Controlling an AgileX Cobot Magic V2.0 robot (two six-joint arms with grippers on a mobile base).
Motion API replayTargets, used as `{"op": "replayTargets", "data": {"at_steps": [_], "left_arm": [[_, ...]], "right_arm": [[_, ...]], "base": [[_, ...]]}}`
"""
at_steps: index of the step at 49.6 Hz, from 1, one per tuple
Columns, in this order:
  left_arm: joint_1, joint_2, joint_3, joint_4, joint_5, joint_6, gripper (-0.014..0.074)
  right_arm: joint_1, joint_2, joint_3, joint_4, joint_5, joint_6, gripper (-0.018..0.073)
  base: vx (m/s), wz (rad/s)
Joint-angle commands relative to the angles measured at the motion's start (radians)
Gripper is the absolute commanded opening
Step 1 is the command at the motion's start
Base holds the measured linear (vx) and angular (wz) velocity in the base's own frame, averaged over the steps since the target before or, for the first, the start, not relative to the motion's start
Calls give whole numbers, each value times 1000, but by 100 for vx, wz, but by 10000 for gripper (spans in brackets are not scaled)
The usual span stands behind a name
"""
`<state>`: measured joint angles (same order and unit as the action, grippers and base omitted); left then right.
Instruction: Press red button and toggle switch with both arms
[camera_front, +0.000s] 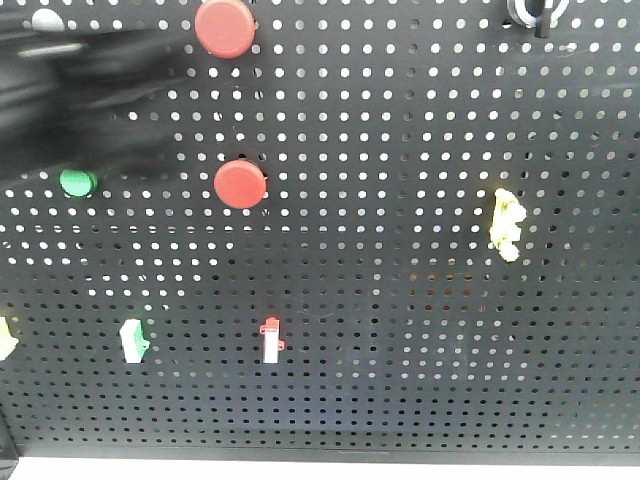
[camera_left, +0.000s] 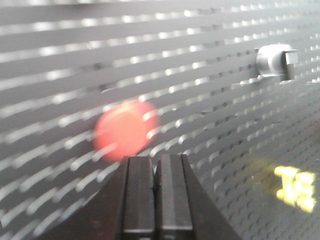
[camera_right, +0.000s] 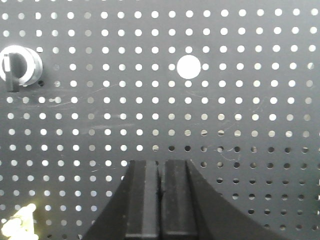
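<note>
Two red buttons sit on the black pegboard (camera_front: 400, 300), one at the top (camera_front: 225, 27) and one lower (camera_front: 240, 184). A small red-and-white toggle switch (camera_front: 270, 340) is mounted lower down. One bulky black arm (camera_front: 80, 95), blurred, is at the upper left, left of both buttons. My left gripper (camera_left: 155, 160) is shut and empty, with a blurred red button (camera_left: 125, 130) just above and left of its tips; I cannot tell which button. My right gripper (camera_right: 161, 162) is shut and empty, facing bare pegboard (camera_right: 225, 125). The right arm does not show in the front view.
A green button (camera_front: 77, 183), a green-and-white switch (camera_front: 133, 340) and a yellow part (camera_front: 507, 224) are on the board. A silver knob (camera_front: 535, 12) is at the top right, also in the wrist views (camera_left: 275, 61) (camera_right: 20, 67). A large hole (camera_right: 188, 66) is nearby.
</note>
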<state>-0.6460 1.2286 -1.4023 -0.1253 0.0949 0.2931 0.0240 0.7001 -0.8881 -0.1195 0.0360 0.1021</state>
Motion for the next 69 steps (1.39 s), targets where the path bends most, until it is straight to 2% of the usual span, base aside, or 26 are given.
{"op": "replayTargets", "data": {"at_steps": [1,22,36,52,69], "left_arm": [[-6,22,-83,-8,-76,3,2],[-3,176,-243,29,-20,6,2],[-3,150,-245,45,15,6,2],[-3,98,-245,46,134,2,2],[-3,89,-245,71,123,3,2]], "right_arm": [[-7,2,-36,-1,-69,2,-3],[-7,2,-36,-1,-46,2,-3],[-7,2,-36,-4,-46,2,-3],[-7,2,-36,-3,-43,2,-3],[-7,1,-36,-3,-43,2,-3]], "base": [[0,0],[0,0],[0,0],[0,0],[0,0]]}}
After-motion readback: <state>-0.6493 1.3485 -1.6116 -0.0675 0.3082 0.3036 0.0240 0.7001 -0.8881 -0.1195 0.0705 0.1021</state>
